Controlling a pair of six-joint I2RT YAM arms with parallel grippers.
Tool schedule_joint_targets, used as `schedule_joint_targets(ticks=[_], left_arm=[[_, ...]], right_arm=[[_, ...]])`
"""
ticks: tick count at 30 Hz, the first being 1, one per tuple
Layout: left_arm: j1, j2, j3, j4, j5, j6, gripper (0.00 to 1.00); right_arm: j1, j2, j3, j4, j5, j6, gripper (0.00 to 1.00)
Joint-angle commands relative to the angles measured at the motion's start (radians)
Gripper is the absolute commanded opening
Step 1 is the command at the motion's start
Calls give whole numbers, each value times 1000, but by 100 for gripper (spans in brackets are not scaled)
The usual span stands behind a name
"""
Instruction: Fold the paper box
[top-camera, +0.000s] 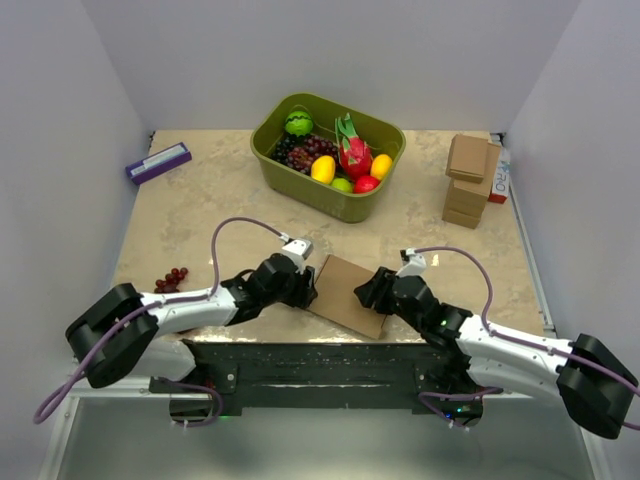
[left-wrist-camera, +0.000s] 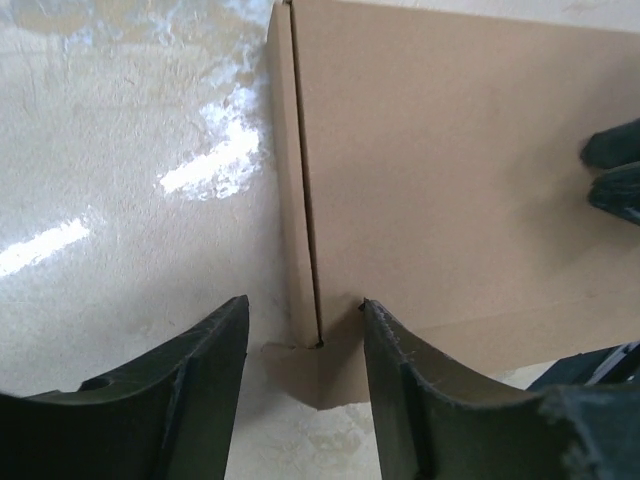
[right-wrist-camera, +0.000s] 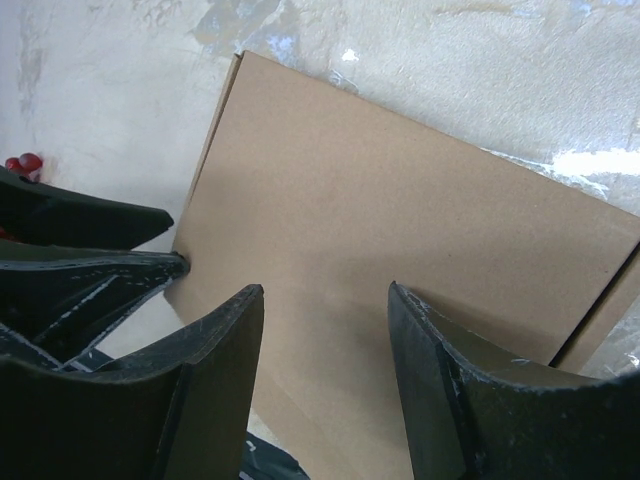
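The paper box (top-camera: 345, 293) lies flat and closed near the table's front edge, a thin brown cardboard rectangle. My left gripper (top-camera: 305, 285) is at its left edge and open. In the left wrist view the left gripper (left-wrist-camera: 305, 302) straddles the near corner of the paper box (left-wrist-camera: 450, 180), with the side-wall seam between the jaws. My right gripper (top-camera: 368, 292) is at the box's right side, also open. In the right wrist view the right gripper (right-wrist-camera: 326, 290) hovers over the lid of the paper box (right-wrist-camera: 400, 200), nothing pinched. The left fingers (right-wrist-camera: 100, 265) show there at the box's far edge.
A green bin (top-camera: 320, 195) of toy fruit stands behind the box. A stack of small brown boxes (top-camera: 470, 180) is at the back right, beside a red and white carton (top-camera: 499, 178). A purple box (top-camera: 158, 162) lies back left. Red grapes (top-camera: 172, 278) lie left.
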Motion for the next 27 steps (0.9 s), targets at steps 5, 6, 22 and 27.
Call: schedule_joint_targets(ticks=[5, 6, 22, 27], left_arm=[[6, 20, -6, 28, 10, 22, 53], [18, 12, 14, 24, 17, 19, 56], [456, -266, 307, -417, 300, 236, 92], [545, -248, 292, -411, 316, 284, 92]], right_arm=[[4, -17, 52, -82, 10, -137, 66], [10, -31, 65, -86, 4, -162, 67], [401, 373, 563, -467, 256, -499, 73], [536, 588, 660, -551, 421, -470, 75]])
